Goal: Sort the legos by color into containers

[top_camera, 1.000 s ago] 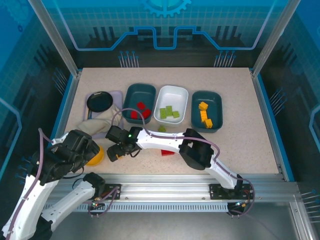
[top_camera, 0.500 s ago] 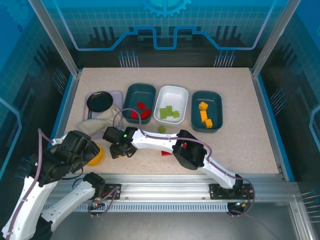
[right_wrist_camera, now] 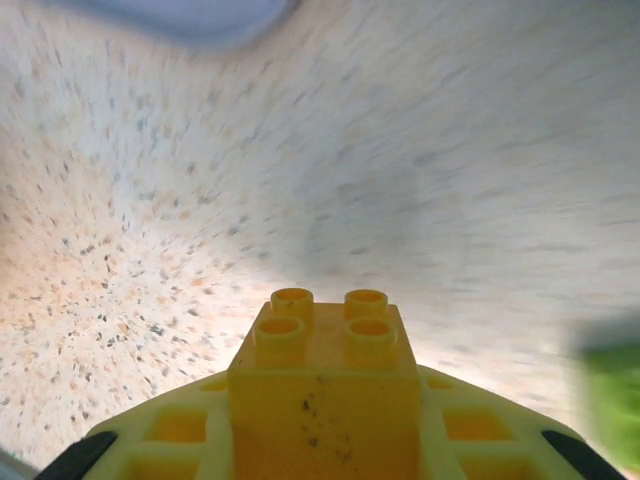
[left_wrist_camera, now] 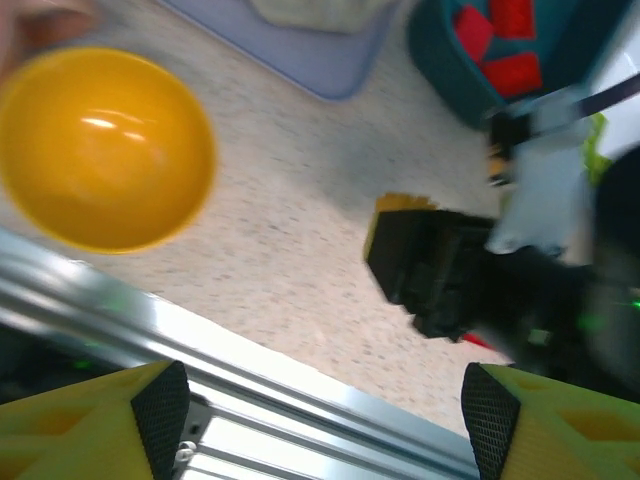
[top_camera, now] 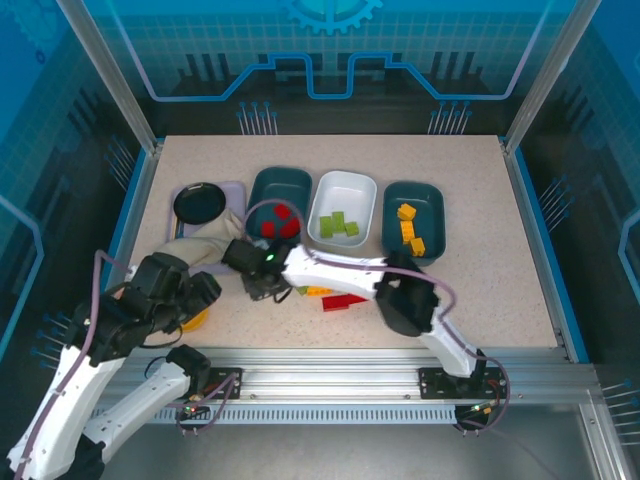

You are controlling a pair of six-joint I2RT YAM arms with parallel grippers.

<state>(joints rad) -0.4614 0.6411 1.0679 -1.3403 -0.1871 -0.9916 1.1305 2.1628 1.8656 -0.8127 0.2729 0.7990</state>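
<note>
Yellow-orange studded plastic brick (right_wrist_camera: 325,375) is pinched in the right gripper (top_camera: 262,287), jaws just narrowed onto it, near the red-filled dark teal plastic tray (top_camera: 268,188): ready to carry. Left gripper (left_wrist_camera: 320,400) gapes wide, empty.

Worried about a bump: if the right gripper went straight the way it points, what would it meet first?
Bare tabletop lies ahead of the right gripper and its yellow brick; that is probably first, though blur hides depth.
</note>
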